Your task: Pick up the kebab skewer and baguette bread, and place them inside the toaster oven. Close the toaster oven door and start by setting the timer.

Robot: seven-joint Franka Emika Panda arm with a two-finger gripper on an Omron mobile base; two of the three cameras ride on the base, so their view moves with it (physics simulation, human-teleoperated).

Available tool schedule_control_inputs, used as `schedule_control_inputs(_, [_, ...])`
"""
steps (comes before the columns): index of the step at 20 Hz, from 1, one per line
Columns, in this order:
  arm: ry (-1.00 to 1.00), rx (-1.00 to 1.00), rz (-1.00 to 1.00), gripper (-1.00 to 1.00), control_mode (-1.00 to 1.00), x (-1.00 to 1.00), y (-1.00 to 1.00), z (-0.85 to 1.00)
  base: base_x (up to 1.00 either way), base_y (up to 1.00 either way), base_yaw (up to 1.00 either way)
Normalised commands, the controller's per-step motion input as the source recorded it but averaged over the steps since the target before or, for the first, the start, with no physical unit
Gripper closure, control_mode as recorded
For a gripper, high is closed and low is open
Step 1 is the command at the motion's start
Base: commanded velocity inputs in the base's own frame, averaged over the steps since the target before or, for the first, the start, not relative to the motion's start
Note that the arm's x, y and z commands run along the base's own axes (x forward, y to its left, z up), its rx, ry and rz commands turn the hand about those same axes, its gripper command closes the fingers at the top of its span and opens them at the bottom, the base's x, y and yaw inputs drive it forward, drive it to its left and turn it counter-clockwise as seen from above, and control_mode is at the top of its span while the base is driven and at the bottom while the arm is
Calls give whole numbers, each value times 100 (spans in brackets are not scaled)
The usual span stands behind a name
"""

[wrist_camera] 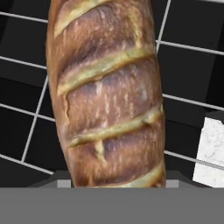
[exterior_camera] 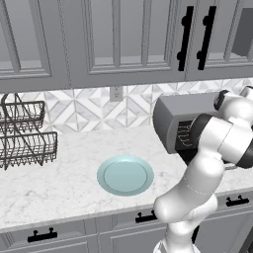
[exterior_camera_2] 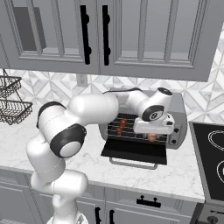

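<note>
**A:** Where was the baguette (wrist_camera: 107,94) at that point?

**B:** In the hand view it ran down the middle of the frame, close against the lens, with the pale grey rack wires (wrist_camera: 183,101) behind it. In the right base view a golden lump showed at center right, just under the end effector (exterior_camera_2: 152,131) and over the rack of the toaster oven (exterior_camera_2: 178,114). The skewer (exterior_camera_2: 122,126) lay on the rack's left part, reddish chunks left of the hand.

**A:** Was the end effector clamped on the loaf?

**B:** Yes; the fingertips showed at the bottom of the hand view on either side of the bread, right up against it.

**A:** How would it handle?

**B:** I'd judge it light and stiff, with a rough crust that resists slipping but could crumble if squeezed hard. Across the narrow middle is the sensible grip.

**A:** And the door (exterior_camera_2: 133,152)?

**B:** Folded down flat, handle (exterior_camera_2: 132,165) toward the worktop (exterior_camera_2: 175,175) edge. The plate (exterior_camera: 125,175) sat bare in the left base view's lower middle.
</note>
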Motion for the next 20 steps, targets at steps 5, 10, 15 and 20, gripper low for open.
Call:
schedule_control_inputs(5, [-1,0,0,100,-100,2,2,0,0,0,0])
schedule_control_inputs(10, [0,0,0,-100,-100,6,18,-1,0,0,0])
schedule_control_inputs(15, [0,0,0,-100,-100,2,17,-3,0,0,0])
schedule_control_inputs(20, [-2,0,0,-100,-100,0,1,-5,0,0,0])
